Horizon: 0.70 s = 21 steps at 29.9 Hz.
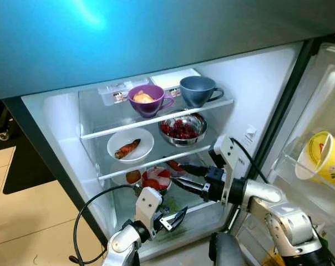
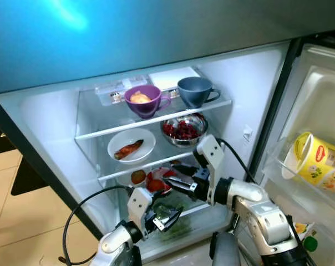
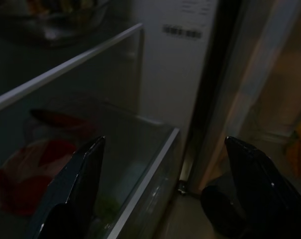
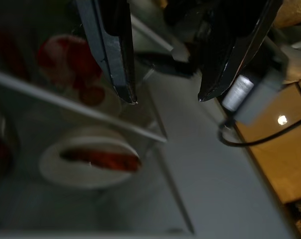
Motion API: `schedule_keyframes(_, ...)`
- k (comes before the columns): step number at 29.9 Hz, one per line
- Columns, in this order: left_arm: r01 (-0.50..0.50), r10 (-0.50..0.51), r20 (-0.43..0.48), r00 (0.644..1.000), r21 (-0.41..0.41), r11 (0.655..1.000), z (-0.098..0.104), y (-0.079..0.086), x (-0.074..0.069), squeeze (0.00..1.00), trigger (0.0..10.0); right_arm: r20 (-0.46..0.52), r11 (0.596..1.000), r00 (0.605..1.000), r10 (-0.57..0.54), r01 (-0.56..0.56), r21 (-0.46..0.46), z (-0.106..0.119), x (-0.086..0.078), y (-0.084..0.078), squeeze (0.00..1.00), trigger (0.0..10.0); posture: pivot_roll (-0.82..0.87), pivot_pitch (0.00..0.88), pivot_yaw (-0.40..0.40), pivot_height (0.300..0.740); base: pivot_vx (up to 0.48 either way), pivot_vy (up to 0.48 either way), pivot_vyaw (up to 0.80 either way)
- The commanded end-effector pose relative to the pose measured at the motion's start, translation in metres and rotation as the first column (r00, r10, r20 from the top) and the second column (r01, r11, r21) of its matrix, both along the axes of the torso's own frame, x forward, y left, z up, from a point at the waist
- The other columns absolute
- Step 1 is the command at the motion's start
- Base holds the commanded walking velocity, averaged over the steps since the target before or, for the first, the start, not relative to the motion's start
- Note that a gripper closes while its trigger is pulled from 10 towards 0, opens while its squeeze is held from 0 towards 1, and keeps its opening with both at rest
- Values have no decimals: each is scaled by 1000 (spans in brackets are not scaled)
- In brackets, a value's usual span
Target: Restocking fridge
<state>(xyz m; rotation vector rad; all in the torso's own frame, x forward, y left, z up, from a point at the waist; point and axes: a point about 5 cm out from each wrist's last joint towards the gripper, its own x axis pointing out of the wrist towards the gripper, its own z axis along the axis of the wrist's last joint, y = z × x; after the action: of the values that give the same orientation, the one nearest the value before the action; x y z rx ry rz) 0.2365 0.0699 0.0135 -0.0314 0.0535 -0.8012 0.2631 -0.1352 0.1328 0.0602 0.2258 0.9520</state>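
The fridge stands open before me. My right gripper (image 1: 176, 173) reaches into the lower shelf, fingers open, right beside a plate of red tomato pieces (image 1: 155, 178); nothing sits between its fingertips (image 4: 125, 89). Lower down, my left gripper (image 1: 177, 216) is open in front of the bottom drawer (image 1: 198, 221) that holds greens. The middle shelf carries a white plate with a browned sausage (image 1: 130, 145) and a steel bowl of red berries (image 1: 182, 129). A purple cup (image 1: 148, 100) and a blue-grey cup (image 1: 198, 90) stand on the top shelf.
Clear boxes (image 1: 115, 91) and a white box (image 1: 173, 77) sit behind the cups. The fridge door (image 1: 317, 111) hangs open at the right with a yellow tub (image 1: 323, 158) on its shelf. A black cable (image 1: 84, 221) loops near the left arm. Tiled floor (image 1: 23, 221) lies at the left.
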Motion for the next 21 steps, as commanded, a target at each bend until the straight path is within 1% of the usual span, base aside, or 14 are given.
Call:
schedule_keyframes(1, -9, 10, -19, 1000, 29, 1000, -6, 8, -4, 0, 10000, -13, 998, 998, -57, 57, 11, -7, 4, -7, 0, 10000, -93, 0, 61, 566, 0, 0, 0)
schedule_keyframes(2, -9, 10, -19, 1000, 29, 1000, -6, 8, -4, 0, 10000, -13, 998, 998, -57, 57, 11, -7, 4, -7, 0, 10000, -93, 0, 61, 566, 0, 0, 0)
schedule_keyframes(3, -16, 17, -27, 999, 35, 999, -9, 10, -6, 0, 10000, -31, 996, 996, -90, 90, 2, -16, 5, -10, 0, 10000, -91, 0, 62, 576, 0, 0, 0)
schedule_keyframes(7, -25, 26, -30, 999, 39, 999, -10, 12, -8, 0, 10000, -35, 995, 995, -98, 99, 7, -19, 5, -11, 0, 10000, -87, 0, 62, 586, 0, 0, 0)
schedule_keyframes(8, -44, 45, -26, 999, 40, 998, -11, 15, -8, 0, 10000, -33, 994, 994, -106, 106, 17, -20, 6, -11, 0, 10000, -84, 0, 63, 596, 0, 0, 0)
schedule_keyframes(15, -78, 79, -25, 997, 51, 996, -12, 20, -9, 0, 10000, -31, 991, 992, -126, 127, 30, -22, 11, -15, 0, 10000, -74, 0, 59, 626, 0, 0, 0)
schedule_keyframes(17, -83, 85, -28, 996, 59, 995, -13, 21, -9, 0, 10000, -39, 991, 990, -132, 133, 33, -25, 12, -15, 0, 10000, -74, 0, 59, 631, 0, 0, 0)
schedule_keyframes(18, -90, 92, -31, 995, 71, 993, -15, 24, -9, 0, 10000, -50, 989, 989, -141, 142, 31, -30, 12, -16, 0, 10000, -71, 0, 56, 641, 0, 0, 0)
schedule_keyframes(21, -93, 96, -33, 995, 78, 993, -15, 25, -9, 0, 10000, -64, 989, 987, -146, 148, 25, -35, 11, -17, 0, 10000, -71, 0, 56, 656, 0, 0, 0)
